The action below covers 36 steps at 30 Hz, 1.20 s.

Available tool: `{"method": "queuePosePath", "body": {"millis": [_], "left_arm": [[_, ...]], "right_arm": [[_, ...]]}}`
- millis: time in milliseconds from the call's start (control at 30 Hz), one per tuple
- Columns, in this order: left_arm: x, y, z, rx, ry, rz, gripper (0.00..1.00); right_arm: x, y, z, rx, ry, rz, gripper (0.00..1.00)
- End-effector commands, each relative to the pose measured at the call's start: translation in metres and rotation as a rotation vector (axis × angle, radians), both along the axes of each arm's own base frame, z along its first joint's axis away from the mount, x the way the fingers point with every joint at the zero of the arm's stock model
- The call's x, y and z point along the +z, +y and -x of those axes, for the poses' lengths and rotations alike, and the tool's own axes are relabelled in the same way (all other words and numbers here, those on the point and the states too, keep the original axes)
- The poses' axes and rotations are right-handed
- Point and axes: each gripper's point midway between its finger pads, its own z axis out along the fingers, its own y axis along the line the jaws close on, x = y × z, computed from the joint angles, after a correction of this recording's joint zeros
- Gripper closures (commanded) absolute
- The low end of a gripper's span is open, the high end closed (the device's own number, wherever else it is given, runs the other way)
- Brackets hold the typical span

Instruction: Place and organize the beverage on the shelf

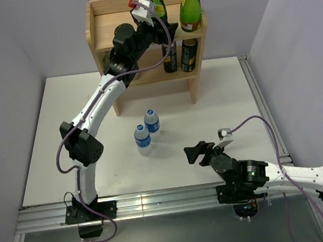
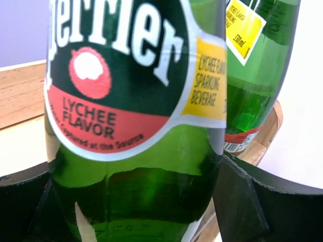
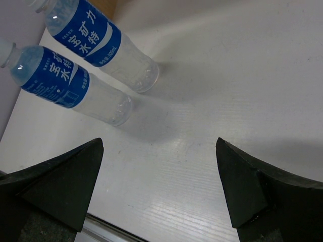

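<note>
Top ext view: shelf (image 1: 118, 28) stood at upper centre of frame, at the far side of the white table (image 1: 217, 103). L arm reached up and right to the shelf's top board. L gripper (image 1: 148, 14) sat at the left-hand Perrier lychee bottle (image 2: 136, 151), which stood upright on the top board inside the raised rim.

L wrist view: that bottle filled the whole gap btw the two black fingers (image 2: 252, 201). Jaws stood wide, one on each side of the lower body. Could not tell from this close view whether the pads pressed the glass or sat just clear of it.

Second Perrier bottle (image 2: 257, 60) stood upright just beside the first, to its right, near the top board's right end.

Lower tier: two dark drink containers (image 1: 188, 54) stood side by side at the right, directly under the green bottles. The left one was partly hidden by the arm's cable.

Table, centre of frame: two water bottles w/ blue labels, one (image 1: 151, 121) farther back and one (image 1: 142, 139) nearer, upright, just beside each other, in front of the shelf and well apart from it.

R arm was folded low at lower right of frame. R gripper (image 3: 159, 146) pointed twd the water bottles, jaws spread wide w/ only bare table btw them.
</note>
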Motion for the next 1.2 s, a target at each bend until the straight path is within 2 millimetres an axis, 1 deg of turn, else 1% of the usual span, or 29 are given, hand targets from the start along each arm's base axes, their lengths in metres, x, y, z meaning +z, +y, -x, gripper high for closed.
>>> {"method": "queuePosePath", "body": {"millis": [0,133,167,267,333,400,667,867,1067,1167], "left_arm": [[-0.117,-0.017,0.01,-0.018,0.329,-0.175,0.11],[-0.117,-0.001,0.009,0.055,0.319,-0.19,0.11],[-0.117,0.006,0.008,0.085,0.322,-0.193,0.11],[-0.12,0.012,0.01,0.093,0.331,-0.203,0.11],[-0.119,0.023,0.006,0.133,0.335,-0.199,0.11],[-0.12,0.029,0.006,0.144,0.337,-0.197,0.11],[-0.126,0.04,0.004,0.167,0.354,-0.209,0.11],[-0.127,0.055,0.002,0.194,0.355,-0.204,0.12],[-0.127,0.065,0.012,0.2,0.35,-0.202,0.13],[-0.129,0.067,0.016,0.195,0.351,-0.209,0.13]], "right_arm": [[0.004,-0.002,-0.002,-0.022,-0.016,-0.013,0.0],[0.004,-0.002,-0.002,-0.02,-0.016,-0.013,0.0],[0.004,-0.002,-0.002,-0.019,-0.016,-0.014,0.0],[0.004,-0.002,-0.002,-0.019,-0.015,-0.015,0.0],[0.004,-0.002,-0.002,-0.019,-0.016,-0.014,0.01],[0.004,-0.002,-0.002,-0.019,-0.015,-0.016,0.0],[0.004,-0.002,-0.002,-0.018,-0.015,-0.02,0.01],[0.004,-0.002,-0.002,-0.021,-0.015,-0.016,0.01],[0.004,-0.002,-0.002,-0.019,-0.015,-0.011,0.0],[0.004,-0.002,-0.002,-0.019,-0.016,-0.014,0.0]]}}
